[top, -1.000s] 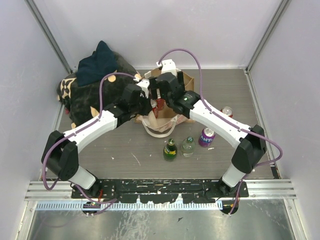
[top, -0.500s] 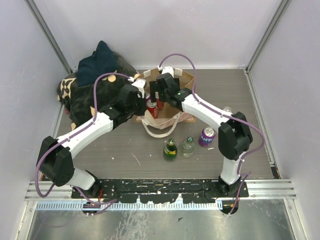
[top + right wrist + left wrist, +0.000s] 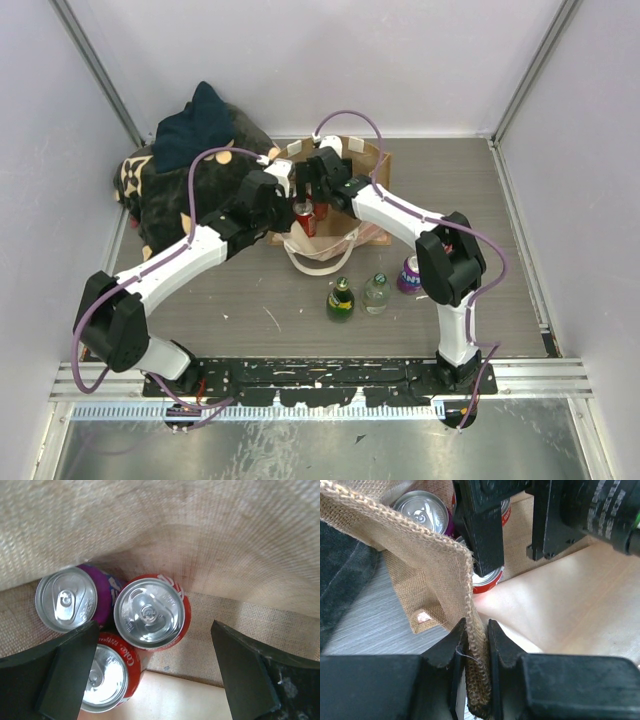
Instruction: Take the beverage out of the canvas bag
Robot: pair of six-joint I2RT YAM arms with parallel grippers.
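The tan canvas bag (image 3: 368, 160) stands at the back middle of the table, its cream handles (image 3: 318, 262) hanging toward me. My left gripper (image 3: 476, 635) is shut on the bag's near rim (image 3: 445, 540) and holds it back. My right gripper (image 3: 155, 672) is open, reaching down inside the bag above the cans. Inside stand two red cola cans (image 3: 152, 612) (image 3: 107, 677) and a purple can (image 3: 70, 600), all upright. The red can also shows in the left wrist view (image 3: 487, 577), under the right gripper's finger (image 3: 485, 535).
A black bag with tan pattern (image 3: 175, 185) and a dark blue cloth (image 3: 195, 125) lie at the back left. A green bottle (image 3: 340, 300), a clear bottle (image 3: 375, 293) and a purple can (image 3: 410, 272) stand in front of the canvas bag.
My right arm has swung inward and its gripper has gone down into the bag's mouth. My left gripper keeps its hold on the rim.
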